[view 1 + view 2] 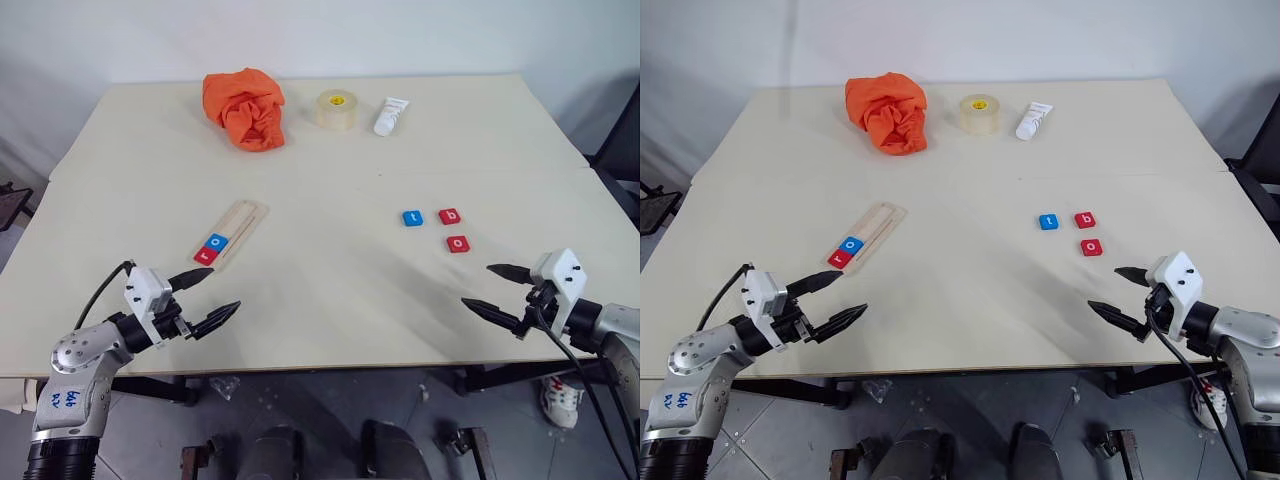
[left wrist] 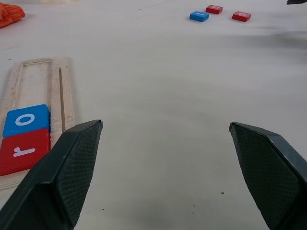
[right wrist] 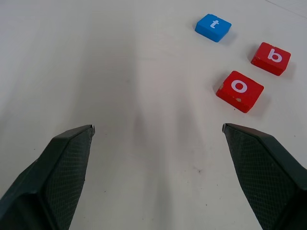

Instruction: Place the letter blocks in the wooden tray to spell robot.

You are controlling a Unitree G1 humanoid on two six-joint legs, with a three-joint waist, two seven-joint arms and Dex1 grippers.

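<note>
Letter blocks, small flat squares with rounded corners and white lowercase letters, lie in two groups on the smooth cream table [image 1: 330,290]. Two sit in the wooden tray [image 1: 233,231], a long narrow strip of pale, lightly grained wood with a shallow groove, lying at a slant on the left half of the table: the red r block [image 1: 204,255] at the near end and the blue o block [image 1: 216,241] touching it just beyond. The rest of the groove is bare wood.

On the right half of the table, well apart from the tray, lie the blue t block [image 3: 213,27], the red b block [image 3: 271,58] beside it, and the red o block [image 3: 239,90] nearer the front edge, none touching another.

Left gripper [image 1: 203,298] hovers near the front edge just before the tray's near end, its black cross-hatched fingers spread wide and empty. Right gripper [image 1: 497,290] hangs by the front right, fingers likewise apart, holding nothing.

Along the far edge sit a crumpled orange cloth [image 1: 245,108], a translucent tape roll [image 1: 338,109] and a white tube [image 1: 390,116].
</note>
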